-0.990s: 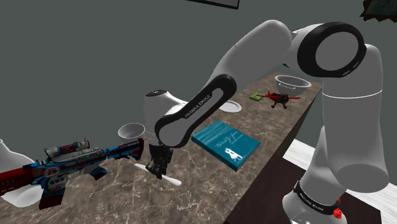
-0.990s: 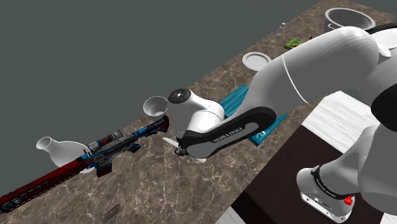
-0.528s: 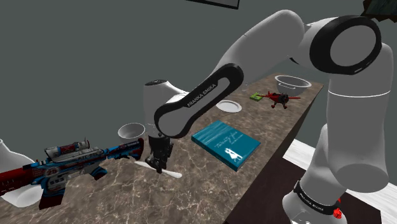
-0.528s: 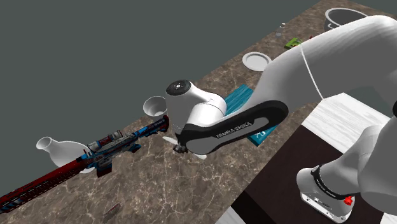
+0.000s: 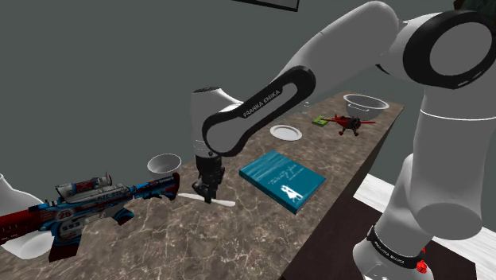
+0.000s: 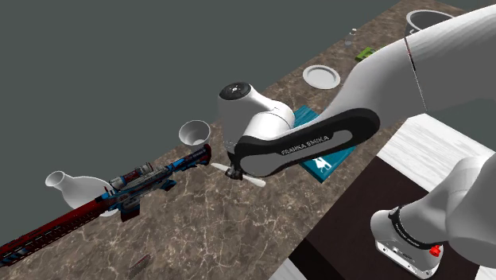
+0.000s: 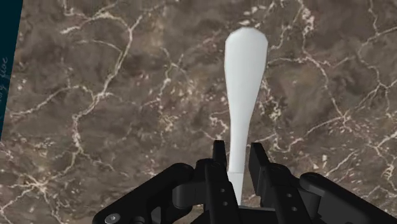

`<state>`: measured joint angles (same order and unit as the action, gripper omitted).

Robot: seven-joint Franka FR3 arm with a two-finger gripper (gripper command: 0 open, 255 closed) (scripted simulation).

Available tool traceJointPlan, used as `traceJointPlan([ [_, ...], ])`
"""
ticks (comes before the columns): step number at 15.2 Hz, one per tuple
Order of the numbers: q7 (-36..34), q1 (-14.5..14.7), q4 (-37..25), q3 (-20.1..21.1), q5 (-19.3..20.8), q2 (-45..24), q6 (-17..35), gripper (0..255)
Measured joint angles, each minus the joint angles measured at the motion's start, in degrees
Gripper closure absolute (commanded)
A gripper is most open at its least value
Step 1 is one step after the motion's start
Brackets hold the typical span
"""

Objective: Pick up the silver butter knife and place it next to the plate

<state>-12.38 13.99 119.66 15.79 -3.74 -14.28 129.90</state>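
The butter knife (image 5: 224,202) is drawn plain white, long and flat with a rounded blade tip. My black gripper (image 5: 208,191) is shut on it near its middle and holds it level a little above the brown marble counter (image 5: 254,231). In the wrist view the knife (image 7: 245,76) runs straight out from between the fingers (image 7: 219,160) of the gripper (image 7: 236,159). In the second exterior view the knife (image 6: 253,180) hangs under the gripper (image 6: 234,173). The small white plate (image 5: 285,132) (image 6: 321,76) lies farther along the counter, beyond a teal book.
The teal book (image 5: 282,179) (image 6: 324,162) lies between the knife and the plate. A white bowl (image 5: 163,163) and a red-and-blue toy rifle (image 5: 95,203) sit on the shoulder view's left. Past the plate are a metal bowl (image 5: 366,103) and a red toy plane (image 5: 346,123).
The gripper has risen off the counter with the knife and moved toward the shoulder view's right, nearer the teal book. The knife now hangs clear of the marble.
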Motion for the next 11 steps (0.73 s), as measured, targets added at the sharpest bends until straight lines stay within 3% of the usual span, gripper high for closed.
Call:
traceJointPlan([
  [11, 15.9, -9.3, 8.6, -5.5, -2.0, 6.9, 0.5, 255],
])
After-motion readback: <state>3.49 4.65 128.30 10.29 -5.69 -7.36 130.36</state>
